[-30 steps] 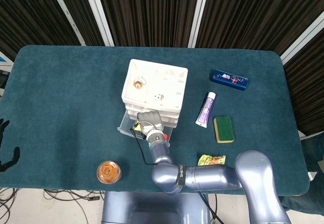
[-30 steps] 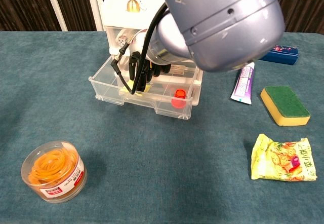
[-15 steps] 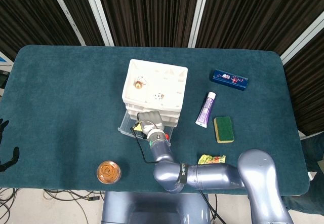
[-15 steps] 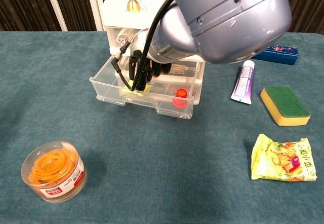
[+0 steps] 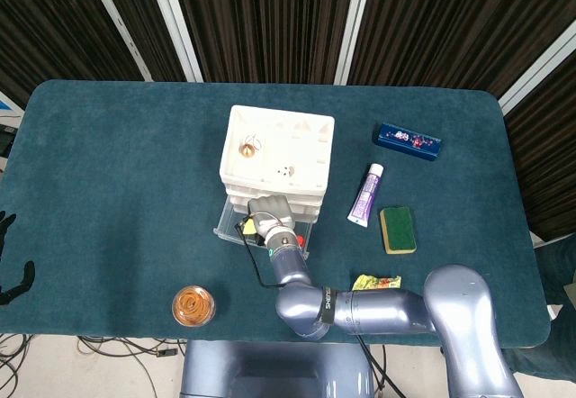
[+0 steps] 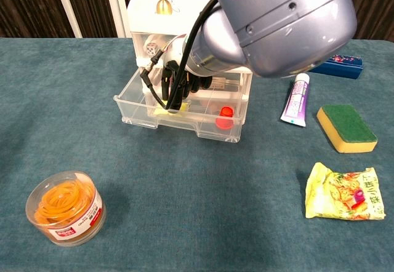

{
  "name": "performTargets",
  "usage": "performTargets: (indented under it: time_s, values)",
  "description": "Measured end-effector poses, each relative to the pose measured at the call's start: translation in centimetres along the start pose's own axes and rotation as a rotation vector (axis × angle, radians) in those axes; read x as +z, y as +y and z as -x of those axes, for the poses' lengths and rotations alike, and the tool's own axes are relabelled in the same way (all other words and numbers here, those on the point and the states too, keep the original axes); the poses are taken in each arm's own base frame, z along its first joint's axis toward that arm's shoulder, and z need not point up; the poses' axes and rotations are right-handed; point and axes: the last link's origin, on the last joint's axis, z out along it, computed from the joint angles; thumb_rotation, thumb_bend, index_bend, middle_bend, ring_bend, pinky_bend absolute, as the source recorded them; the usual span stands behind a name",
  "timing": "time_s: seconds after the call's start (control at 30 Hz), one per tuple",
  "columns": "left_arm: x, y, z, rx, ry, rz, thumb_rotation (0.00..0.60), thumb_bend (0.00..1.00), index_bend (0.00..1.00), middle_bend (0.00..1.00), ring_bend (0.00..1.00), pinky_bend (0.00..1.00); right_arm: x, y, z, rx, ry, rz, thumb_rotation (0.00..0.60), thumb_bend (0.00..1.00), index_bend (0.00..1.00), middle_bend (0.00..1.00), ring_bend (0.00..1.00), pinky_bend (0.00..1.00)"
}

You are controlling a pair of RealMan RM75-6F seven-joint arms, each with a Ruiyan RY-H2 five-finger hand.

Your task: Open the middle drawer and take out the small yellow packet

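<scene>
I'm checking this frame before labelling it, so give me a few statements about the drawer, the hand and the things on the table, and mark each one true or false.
1. The middle drawer is pulled out. True.
2. The right hand reaches down into that drawer. True.
3. The green sponge lies inside the drawer. False: it lies on the table, right of the purple tube.
4. A small red item sits in the drawer. True.
5. The tub of rubber bands stands on top of the drawer unit. False: it stands on the table, near the front left.
</scene>
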Motion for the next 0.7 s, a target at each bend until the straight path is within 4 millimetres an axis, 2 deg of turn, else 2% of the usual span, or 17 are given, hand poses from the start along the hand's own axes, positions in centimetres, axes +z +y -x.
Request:
performTargets:
  time_s: [0.5, 0.7]
  values:
    - [-0.01, -0.03, 0.0, -0.001, 0.0, -0.004, 0.6, 0.46, 0.05, 0.03, 0.03, 0.0, -0.01, 0.24, -0.18, -0.002, 0.003, 0.002, 0.6, 0.0, 0.49, 1.0, 1.0, 1.0]
    - [0.01, -0.03, 0.01, -0.004, 0.0, -0.006, 0.6, 0.46, 0.05, 0.03, 0.03, 0.0, 0.07, 0.26, -0.25, -0.001, 0.012, -0.002, 0.6, 0.0, 0.58, 1.0, 1.0, 1.0]
